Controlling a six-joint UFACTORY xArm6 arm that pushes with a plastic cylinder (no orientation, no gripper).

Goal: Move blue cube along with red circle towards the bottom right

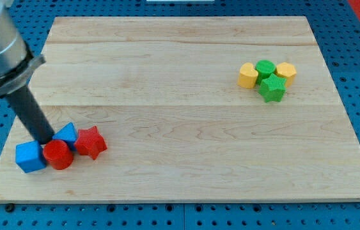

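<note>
The arm ends in one dark rod with no jaws to open or close, so it holds nothing; my tip (44, 140) rests on the board at the view's lower left, right among a cluster of four blocks. It stands just above the red circle (58, 154), a short red cylinder, and appears to touch its upper edge, though the rod hides the exact contact. The blue cube (30, 156) sits immediately to the view's left of the red circle, touching it, and lies below and slightly left of the tip. A second blue block (68, 133), whose shape is partly hidden but looks like a wedge or triangle, lies just to the view's right of the tip, behind the red circle. A red star (91, 142) sits at the right end of this cluster, touching or nearly touching the red circle. So this group counts two blue blocks and two red ones. Well apart, toward the view's upper right, a second cluster of four blocks is packed together: a yellow block (248, 75) with rounded facets on the left, a green cylinder (265, 67) at the top middle, a yellow hexagon-like block (286, 71) on the right, and a green star (272, 89) at the bottom. That makes two yellow and two green, eight blocks in all. Everything lies on one pale wooden board (180, 128), which sits on a blue perforated table (359, 57).
</note>
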